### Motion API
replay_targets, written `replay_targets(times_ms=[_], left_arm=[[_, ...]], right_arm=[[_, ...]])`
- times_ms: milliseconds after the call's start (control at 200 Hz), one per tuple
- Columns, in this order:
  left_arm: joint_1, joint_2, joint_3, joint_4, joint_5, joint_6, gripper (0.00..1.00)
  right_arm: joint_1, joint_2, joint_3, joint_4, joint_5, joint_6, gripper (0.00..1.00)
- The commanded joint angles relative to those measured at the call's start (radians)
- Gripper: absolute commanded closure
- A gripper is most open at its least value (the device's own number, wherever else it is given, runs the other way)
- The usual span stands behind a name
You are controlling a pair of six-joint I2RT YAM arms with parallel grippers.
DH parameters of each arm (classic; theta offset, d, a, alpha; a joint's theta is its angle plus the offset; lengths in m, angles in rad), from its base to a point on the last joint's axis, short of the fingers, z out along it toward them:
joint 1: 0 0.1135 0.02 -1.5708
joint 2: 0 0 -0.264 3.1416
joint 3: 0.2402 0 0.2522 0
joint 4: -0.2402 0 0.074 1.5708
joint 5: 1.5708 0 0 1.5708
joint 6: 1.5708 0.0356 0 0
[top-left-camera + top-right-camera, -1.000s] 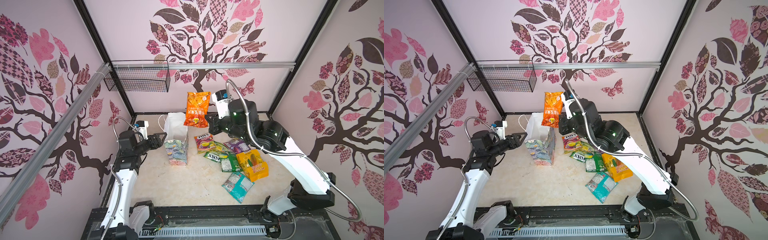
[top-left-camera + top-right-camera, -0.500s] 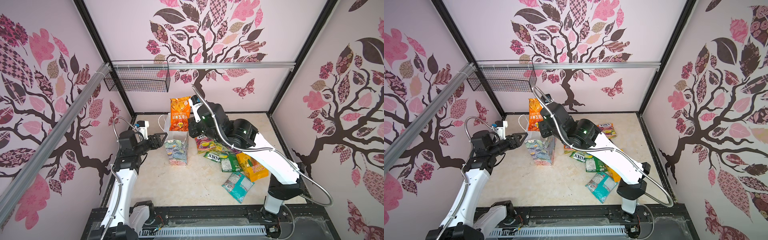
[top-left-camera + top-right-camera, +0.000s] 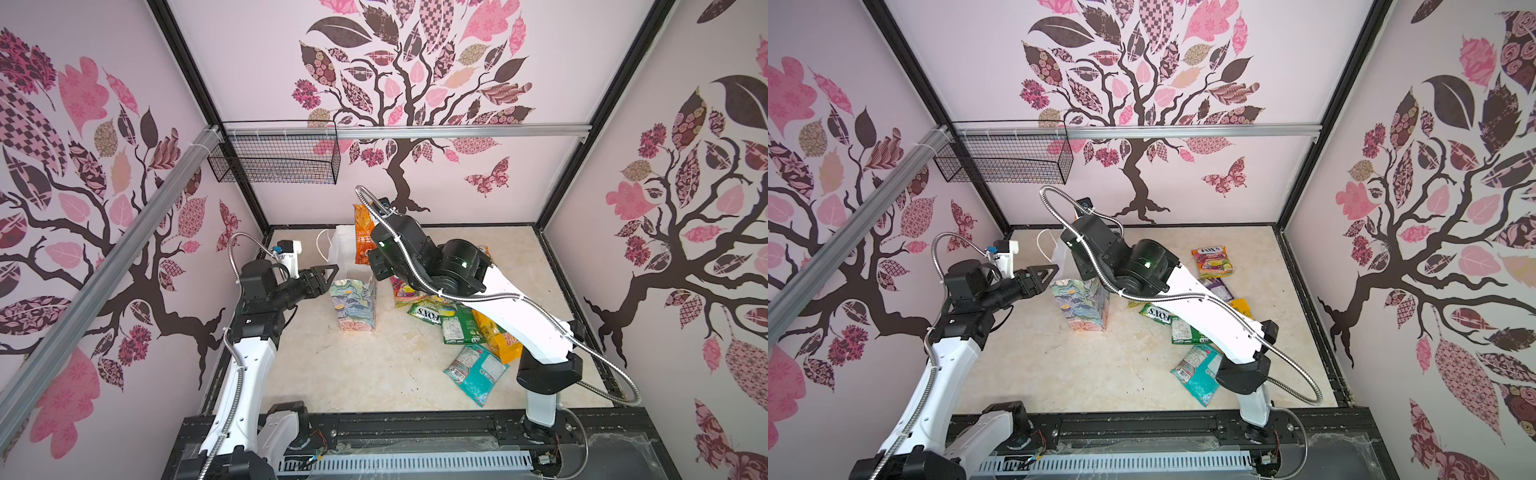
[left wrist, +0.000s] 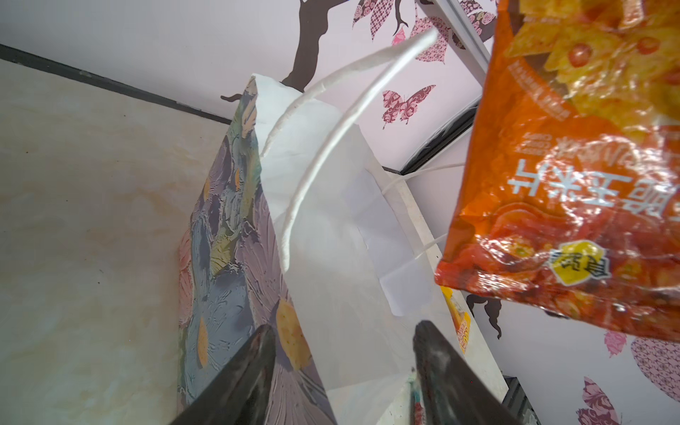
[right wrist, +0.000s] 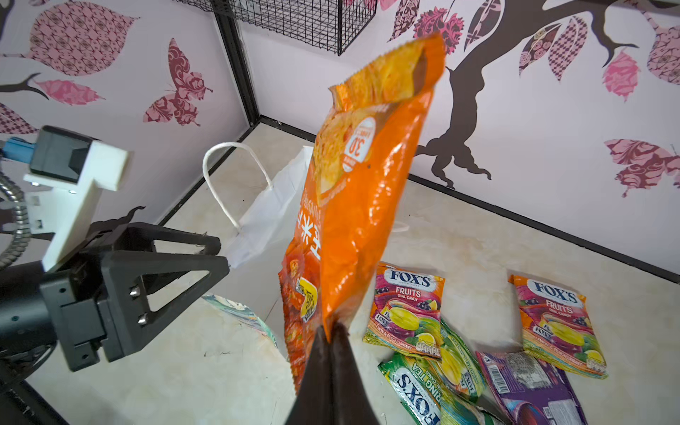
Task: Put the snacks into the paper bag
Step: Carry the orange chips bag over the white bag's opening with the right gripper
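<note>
Upper centre of a top view: the right gripper (image 5: 333,331) is clamped on the orange packet (image 3: 362,243), hanging beside the mouth of the paper bag (image 3: 353,305). The left gripper (image 4: 344,329), jaws apart, sits astride its rim. Insertion step, I judge; next: centre, lower, release.

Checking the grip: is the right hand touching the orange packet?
Touching. The right wrist view shows the right hand shut on an edge of the orange packet.

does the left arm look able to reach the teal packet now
Probably not: the paper bag stands in front of the left claw, and the teal packet lies far across the floor near the right arm's base.
</note>
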Motion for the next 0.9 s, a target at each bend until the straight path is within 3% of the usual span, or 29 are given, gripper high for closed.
replay_targets(times_ms=[0,300,895], left_arm=[[-0.007,0.004,-0.029,0.029,0.016,-0.004,0.37],[-0.008,0.01,-0.024,0.035,0.02,-0.001,0.37],[-0.008,-0.003,-0.029,0.039,0.033,0.002,0.36]], right_arm=[[0.012,0.053,0.032,-0.036,0.053,0.004,1.0],[0.015,0.106,0.034,-0.06,0.111,-0.015,1.0],[0.015,0.159,0.035,-0.06,0.071,-0.019,1.0]])
